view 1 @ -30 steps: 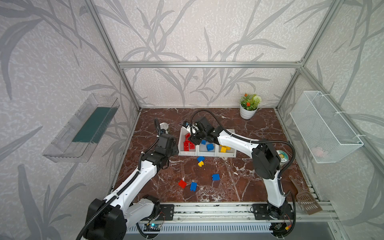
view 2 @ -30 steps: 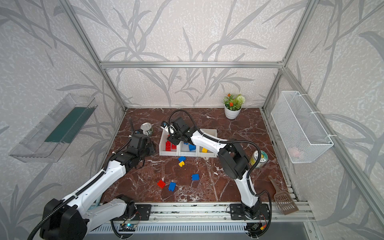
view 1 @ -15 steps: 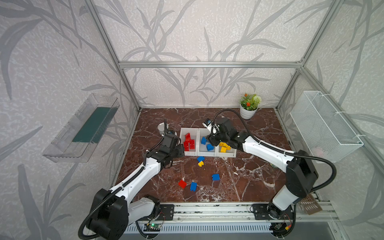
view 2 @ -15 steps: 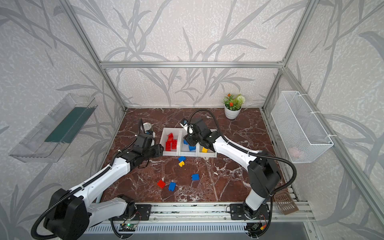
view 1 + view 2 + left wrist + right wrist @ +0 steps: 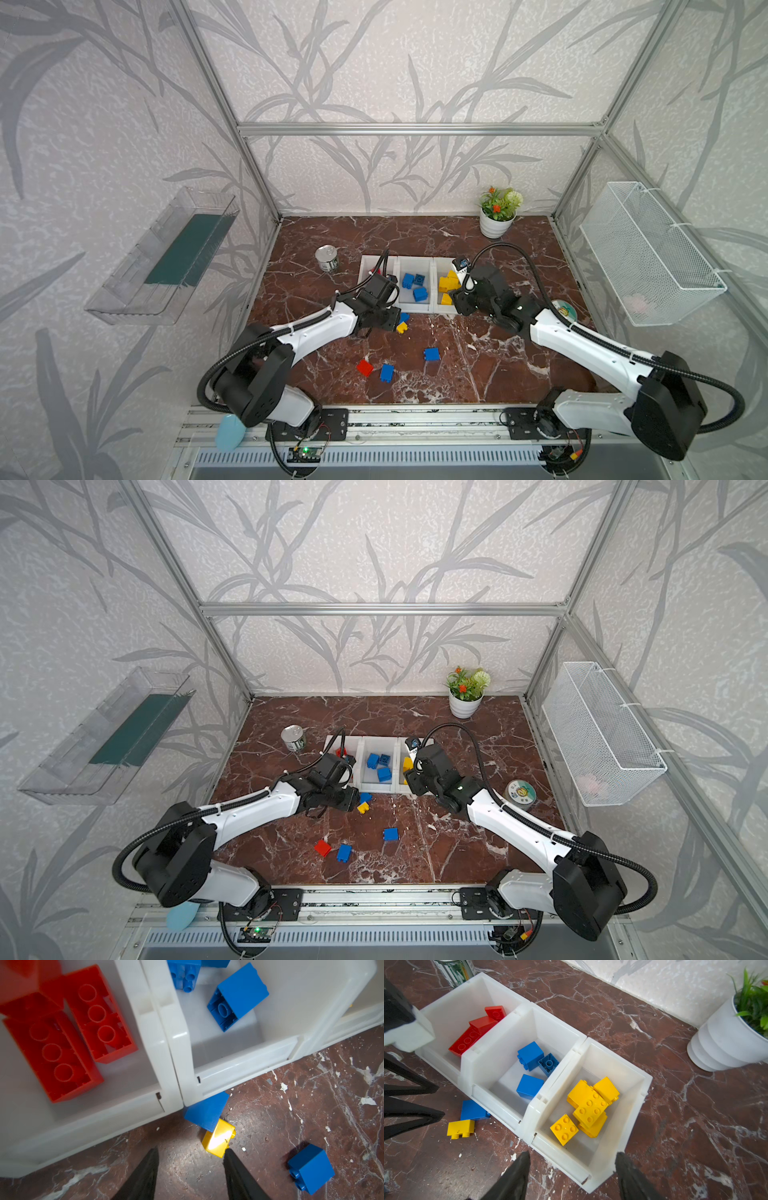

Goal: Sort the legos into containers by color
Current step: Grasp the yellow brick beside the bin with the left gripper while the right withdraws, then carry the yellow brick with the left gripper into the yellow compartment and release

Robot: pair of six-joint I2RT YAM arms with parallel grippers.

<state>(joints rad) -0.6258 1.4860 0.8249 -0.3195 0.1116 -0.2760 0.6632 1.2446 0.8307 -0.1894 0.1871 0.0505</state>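
Three joined white containers [image 5: 415, 308] [image 5: 483, 1057] hold legos: red ones [image 5: 62, 1049] on the left, blue ones [image 5: 529, 1086] in the middle, yellow ones [image 5: 589, 1105] on the right. A loose yellow brick [image 5: 218, 1138] [image 5: 401, 328] lies at the bins' front beside a blue brick [image 5: 205, 1111]. My left gripper [image 5: 191, 1151] [image 5: 438, 1102] is open and empty, with one fingertip at the yellow brick. My right gripper [image 5: 572, 1155] [image 5: 455, 301] hangs open and empty over the yellow bin's front lip. A blue brick [image 5: 431, 354], a red one [image 5: 364, 367] and another blue one [image 5: 387, 372] lie nearer the front.
A tin can [image 5: 327, 258] stands left of the bins and a potted plant [image 5: 496, 212] at the back right. A round tin [image 5: 563, 309] lies beside the right arm. A mesh basket [image 5: 648, 253] and a clear tray [image 5: 166, 253] hang on the side walls.
My right gripper has swung from over the left bin to the front of the right bin. My left gripper has moved from beside the left bin to the loose yellow brick.
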